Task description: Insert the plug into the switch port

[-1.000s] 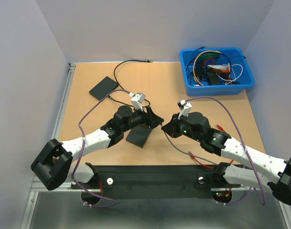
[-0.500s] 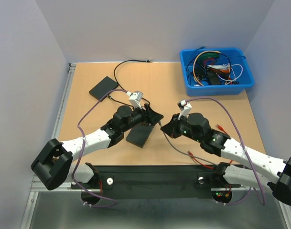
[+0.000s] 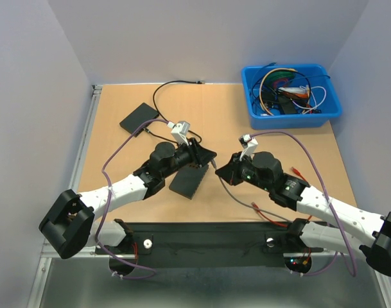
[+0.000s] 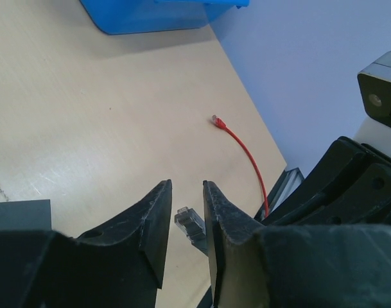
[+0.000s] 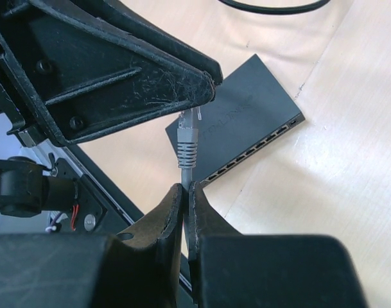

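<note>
Not inserted yet: right gripper (image 5: 185, 187) pinches cable (image 3: 237, 196) behind plug (image 5: 187, 138), apart from switch (image 5: 246, 122); left gripper (image 4: 187, 186) narrowly spread at plug tip, grip unclear.

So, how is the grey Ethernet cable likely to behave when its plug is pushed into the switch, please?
The short stretch beyond the right gripper stands straight, so the grey Ethernet cable is probably stiff there. Its slack trails in curves, likely floppy. The switch lies unheld and may slide.
</note>
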You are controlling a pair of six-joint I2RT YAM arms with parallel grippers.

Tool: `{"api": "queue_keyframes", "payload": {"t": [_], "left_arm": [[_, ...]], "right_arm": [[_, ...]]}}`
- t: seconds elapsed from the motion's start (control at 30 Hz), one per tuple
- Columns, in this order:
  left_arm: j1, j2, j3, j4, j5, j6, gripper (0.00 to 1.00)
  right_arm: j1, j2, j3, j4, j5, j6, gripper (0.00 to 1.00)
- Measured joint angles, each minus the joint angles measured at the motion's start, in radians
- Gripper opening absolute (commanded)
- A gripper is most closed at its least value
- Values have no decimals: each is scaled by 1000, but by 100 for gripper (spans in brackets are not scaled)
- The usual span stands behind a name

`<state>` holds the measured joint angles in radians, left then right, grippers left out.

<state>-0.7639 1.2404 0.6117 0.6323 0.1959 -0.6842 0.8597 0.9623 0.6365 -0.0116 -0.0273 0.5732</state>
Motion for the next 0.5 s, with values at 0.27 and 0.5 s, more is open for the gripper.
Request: {"api": "queue_keyframes", "payload": {"t": [0.27,0.5], "left_arm": [[0,0,0,3,18,2,41],[0,0,0,7,29,2,36]], "right_arm": [[0,0,-15,28,2,4,0],[0,0,-15,41,6,4,0]]}}
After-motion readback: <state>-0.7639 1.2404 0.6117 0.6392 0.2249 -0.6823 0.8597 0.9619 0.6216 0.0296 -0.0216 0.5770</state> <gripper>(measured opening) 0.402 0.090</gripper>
